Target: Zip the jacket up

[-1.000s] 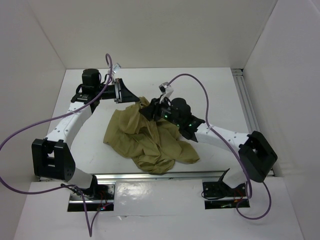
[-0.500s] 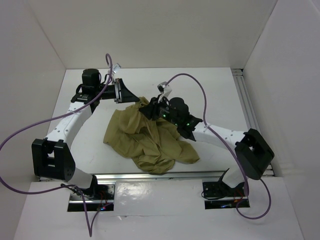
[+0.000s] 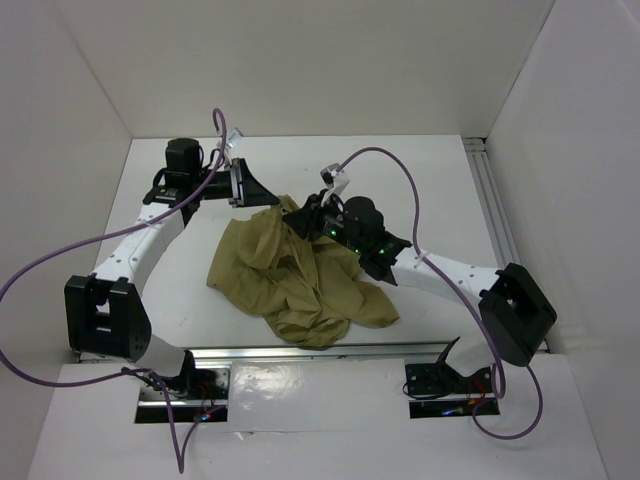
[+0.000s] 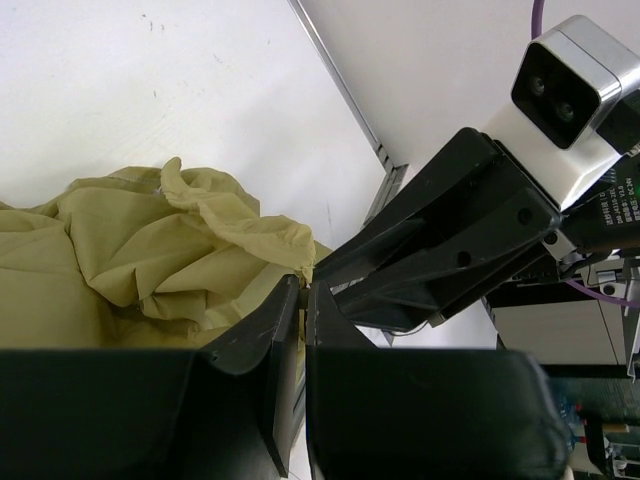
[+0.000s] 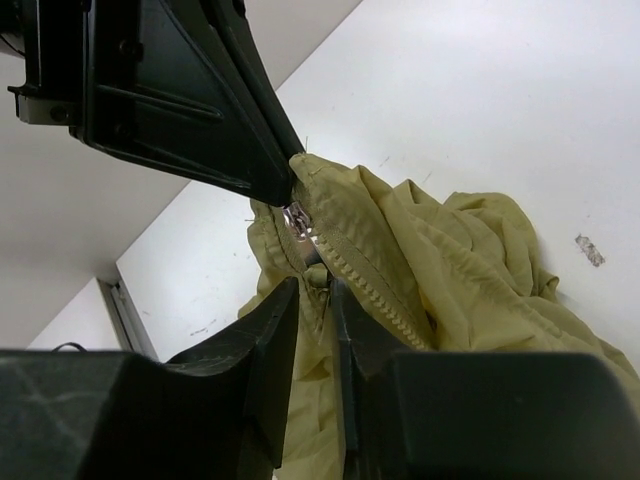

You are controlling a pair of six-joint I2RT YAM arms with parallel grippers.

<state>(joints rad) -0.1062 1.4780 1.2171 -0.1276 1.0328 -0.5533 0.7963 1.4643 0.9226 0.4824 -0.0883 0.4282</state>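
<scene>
One jacket point(image 3: 290, 285) is seen: thin, matte olive-tan cloth, crumpled into a soft, deeply creased heap about the middle of the smooth white table point(image 3: 430, 180), with its lower folds reaching close to the front edge. Two arms are counted, with white shells and black joints, and one purple cable point(image 3: 377, 150) is trailed by each.

The flat, black, wedge-shaped fingers of the left gripper point(image 4: 301, 295) are closed on a thin edge of cloth at the heap's back end, and that end is held raised. One small, shiny metal zip pull point(image 5: 297, 222) is seen just below this pinch, and one row of fine, cloth-coloured zip teeth point(image 5: 372, 290) runs down from it.

The right gripper point(image 5: 315, 290) is set just under the pull, its black fingers parted by a narrow gap in which the end of the pull's tab lies. Whether that tab is actually clamped cannot be told.

Sleeves, collar and the second zip half cannot be made out in the crumple. From above, the heap's back end is covered by the right gripper.
</scene>
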